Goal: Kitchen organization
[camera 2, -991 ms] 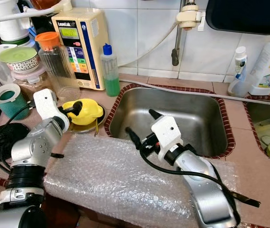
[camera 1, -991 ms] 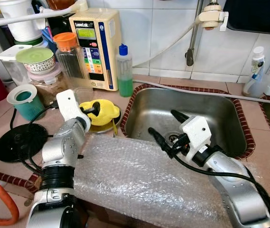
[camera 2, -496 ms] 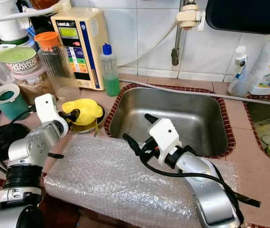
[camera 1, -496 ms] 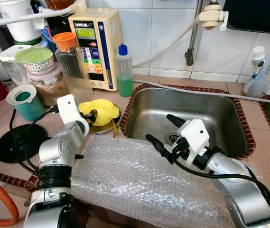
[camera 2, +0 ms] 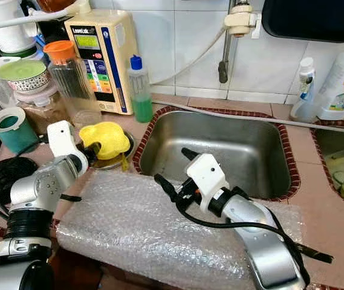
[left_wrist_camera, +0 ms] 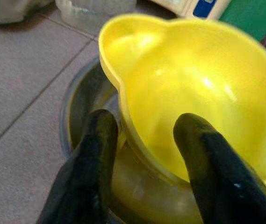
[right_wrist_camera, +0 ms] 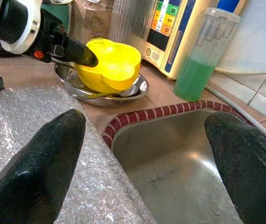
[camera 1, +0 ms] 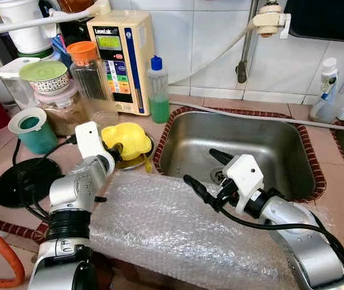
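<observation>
Left of centre: left gripper (left_wrist_camera: 144, 140) straddles the yellow bowl's (camera 1: 126, 138) rim.
Right gripper (camera 1: 203, 172), fingers spread, hangs mid-frame over the sink (camera 1: 268, 142) edge.

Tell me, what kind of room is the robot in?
Most likely a home kitchen. There is a stainless steel sink set into a tiled counter, a clear bottle of green dish soap by the white-tiled wall, and a yellow plastic bowl with its rim between the left end effector's open fingers.

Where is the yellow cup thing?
The yellow cup sits on a metal dish on the counter, left of the sink. The left gripper has its fingers around the cup's rim.
</observation>
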Robot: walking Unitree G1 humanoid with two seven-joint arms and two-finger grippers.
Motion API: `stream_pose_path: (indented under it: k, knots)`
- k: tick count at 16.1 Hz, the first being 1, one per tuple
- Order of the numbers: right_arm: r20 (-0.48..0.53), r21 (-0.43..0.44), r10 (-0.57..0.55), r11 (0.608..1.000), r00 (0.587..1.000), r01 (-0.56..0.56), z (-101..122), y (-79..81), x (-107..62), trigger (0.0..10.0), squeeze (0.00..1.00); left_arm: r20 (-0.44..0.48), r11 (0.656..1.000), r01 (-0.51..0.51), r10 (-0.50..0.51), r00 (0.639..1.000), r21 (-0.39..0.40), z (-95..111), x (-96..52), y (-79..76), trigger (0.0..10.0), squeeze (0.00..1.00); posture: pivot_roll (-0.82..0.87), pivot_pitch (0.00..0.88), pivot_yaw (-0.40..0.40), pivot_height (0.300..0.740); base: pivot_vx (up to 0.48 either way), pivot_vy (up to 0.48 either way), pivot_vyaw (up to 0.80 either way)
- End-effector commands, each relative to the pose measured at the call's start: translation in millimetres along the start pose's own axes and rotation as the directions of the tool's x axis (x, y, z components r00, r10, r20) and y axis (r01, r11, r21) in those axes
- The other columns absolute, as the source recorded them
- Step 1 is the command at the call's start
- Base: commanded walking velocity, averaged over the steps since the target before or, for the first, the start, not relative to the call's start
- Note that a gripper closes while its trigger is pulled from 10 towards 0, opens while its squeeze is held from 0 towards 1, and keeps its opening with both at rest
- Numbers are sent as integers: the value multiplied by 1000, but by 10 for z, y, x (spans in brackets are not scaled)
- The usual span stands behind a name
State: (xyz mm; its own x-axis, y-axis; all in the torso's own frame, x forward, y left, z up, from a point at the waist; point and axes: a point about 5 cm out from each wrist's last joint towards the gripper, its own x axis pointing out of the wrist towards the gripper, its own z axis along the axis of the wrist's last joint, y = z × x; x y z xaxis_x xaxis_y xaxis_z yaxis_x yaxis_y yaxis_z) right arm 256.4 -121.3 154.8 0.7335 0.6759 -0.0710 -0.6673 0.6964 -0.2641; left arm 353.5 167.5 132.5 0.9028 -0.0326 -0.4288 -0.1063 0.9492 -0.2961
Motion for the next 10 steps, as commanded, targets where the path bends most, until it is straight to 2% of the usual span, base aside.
stream_pose_path:
  k: [1, 4, 6, 10]
  knots:
    - [4, -14, 12, 1000, 1000, -12, 29, 34, 12, 10000, 0, -13, 1000, 1, -1, 1000, 8, -1, 4, 6, 0, 0, -69, 0, 94, 740, 0, 0, 0]
    - [1, -19, 16, 1000, 1000, -16, 27, 40, 17, 10000, 0, -16, 1000, 7, -7, 1000, 8, -38, 8, 28, 0, 0, -69, 0, 94, 740, 0, 0, 0]
    - [-3, -26, 18, 999, 1000, -18, 22, 44, 21, 10000, 0, 38, 999, -15, 14, 999, 46, 4, 2, 81, 0, 0, -69, 0, 94, 740, 0, 0, 0]
    - [-6, -30, 20, 999, 1000, -20, 16, 46, 22, 10000, 0, 42, 999, -14, 12, 999, 47, -11, -1, 101, 0, 0, -69, 0, 91, 740, 0, 0, 0]
